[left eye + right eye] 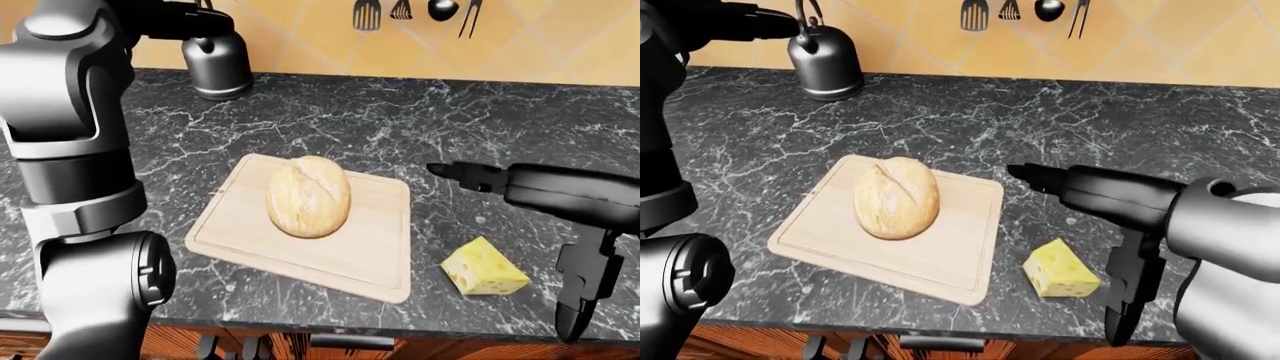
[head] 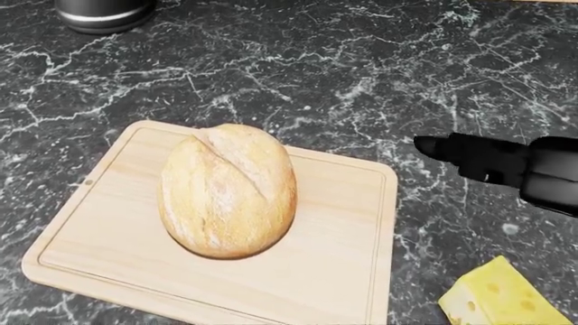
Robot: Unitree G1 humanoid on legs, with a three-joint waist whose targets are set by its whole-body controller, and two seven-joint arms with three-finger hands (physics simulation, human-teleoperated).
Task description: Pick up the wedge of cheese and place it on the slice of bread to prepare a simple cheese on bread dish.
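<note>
A round crusty bread loaf (image 2: 228, 189) lies on a pale wooden cutting board (image 2: 334, 271). The yellow cheese wedge (image 2: 497, 298) sits on the dark marble counter, right of the board's lower right corner. My black right hand (image 2: 434, 147) hovers just right of the board, above the cheese in the head view. Its fingers are stretched out to the left, open and holding nothing. In the left-eye view my left arm is raised at the left edge. The left hand (image 1: 190, 19) is up by the kettle, fingers straight and empty.
A dark metal kettle (image 1: 215, 64) stands at the top left of the counter by the tiled wall. Kitchen utensils (image 1: 400, 11) hang on the wall above. The counter's near edge (image 1: 330, 330) runs along the bottom of the eye views.
</note>
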